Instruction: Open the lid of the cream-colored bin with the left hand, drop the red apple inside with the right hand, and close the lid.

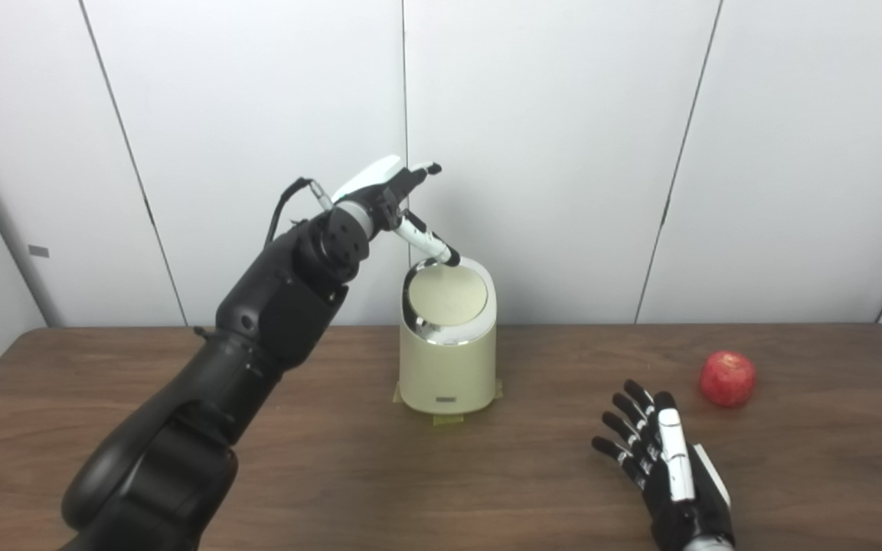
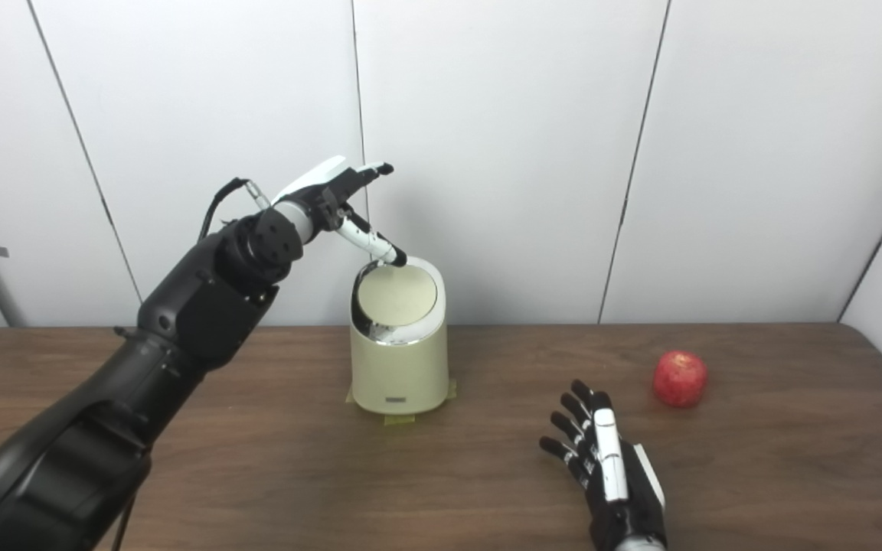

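My left hand (image 1: 387,195) is up at the bin (image 1: 449,360), 1 finger touching the closed lid's (image 1: 447,296) back edge. My right hand (image 1: 659,459) is held above the desk (image 1: 334,474), fingers spread, near the apple (image 1: 727,378).

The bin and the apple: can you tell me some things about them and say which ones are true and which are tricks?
1. The red apple lies on the table, to the right of the cream-colored bin. True.
2. The right hand is holding the apple. False: it is over the table with its fingers apart, holding nothing, and the apple lies apart from it.
3. A fingertip of the left hand is at the back edge of the bin's lid. True.
4. The lid is wide open. False: it covers the top of the bin.
5. The apple is inside the bin. False: it is out on the table.
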Motion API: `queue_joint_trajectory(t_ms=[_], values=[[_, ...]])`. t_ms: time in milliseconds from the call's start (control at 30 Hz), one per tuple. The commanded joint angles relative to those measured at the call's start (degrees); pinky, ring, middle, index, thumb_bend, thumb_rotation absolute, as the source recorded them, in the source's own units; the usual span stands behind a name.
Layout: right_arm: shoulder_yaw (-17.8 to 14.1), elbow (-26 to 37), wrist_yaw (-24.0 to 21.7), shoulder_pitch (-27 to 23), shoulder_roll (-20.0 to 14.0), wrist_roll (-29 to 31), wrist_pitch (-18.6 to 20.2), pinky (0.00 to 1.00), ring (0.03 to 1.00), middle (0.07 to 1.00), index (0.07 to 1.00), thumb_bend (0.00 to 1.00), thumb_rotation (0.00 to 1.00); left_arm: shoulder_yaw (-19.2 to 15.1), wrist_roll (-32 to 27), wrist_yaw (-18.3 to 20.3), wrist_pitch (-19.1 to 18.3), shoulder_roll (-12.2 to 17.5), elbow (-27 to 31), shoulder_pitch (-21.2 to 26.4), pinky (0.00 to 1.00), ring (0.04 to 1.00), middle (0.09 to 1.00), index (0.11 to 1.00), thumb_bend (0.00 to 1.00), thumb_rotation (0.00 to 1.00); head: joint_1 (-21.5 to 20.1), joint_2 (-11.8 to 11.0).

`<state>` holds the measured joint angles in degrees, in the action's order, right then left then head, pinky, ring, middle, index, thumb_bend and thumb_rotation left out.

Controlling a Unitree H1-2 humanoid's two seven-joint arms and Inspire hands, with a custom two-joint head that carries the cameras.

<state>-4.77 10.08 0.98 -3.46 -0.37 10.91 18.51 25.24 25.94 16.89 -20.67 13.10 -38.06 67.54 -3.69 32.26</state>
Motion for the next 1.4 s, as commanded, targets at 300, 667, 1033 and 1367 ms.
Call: queue_joint_trajectory(t_ms=[300, 667, 1033, 1367], values=[[0.63, 2.92, -0.21, -1.54, 0.83, -0.02, 0.31, 0.77, 0.9, 0.936, 0.935, 0.45, 0.95, 5.78, 7.41, 2.72, 3.77, -1.3, -5.76, 9.65, 0.86, 0.998, 1.0, 0.947, 0.97, 0.08, -0.05, 0.51], [1.46, 3.73, -0.47, -1.41, 0.72, -0.84, 1.25, 0.75, 0.895, 0.933, 0.931, 0.46, 0.96, 7.8, 11.02, 4.17, 5.83, -2.55, -6.61, 10.08, 0.98, 1.0, 1.0, 0.959, 1.0, 0.1, -0.1, 1.1], [1.74, 4.82, -0.56, -1.24, 0.63, -1.15, 3.0, 0.75, 0.894, 0.93, 0.933, 0.45, 0.97, 9.4, 14.73, 5.99, 6.27, -2.42, -4.61, 9.92, 1.0, 0.99, 0.997, 0.97, 0.99, 0.12, 0.71, 1.96], [1.72, 4.67, -1.04, -1.24, -0.07, -1.05, 3.04, 0.75, 0.894, 0.93, 0.938, 0.45, 0.99, 10.55, 17.96, 8.07, 6.31, -2.29, -3.56, 10.5, 1.0, 1.0, 0.995, 0.954, 0.99, 0.11, 2.25, 2.2]])
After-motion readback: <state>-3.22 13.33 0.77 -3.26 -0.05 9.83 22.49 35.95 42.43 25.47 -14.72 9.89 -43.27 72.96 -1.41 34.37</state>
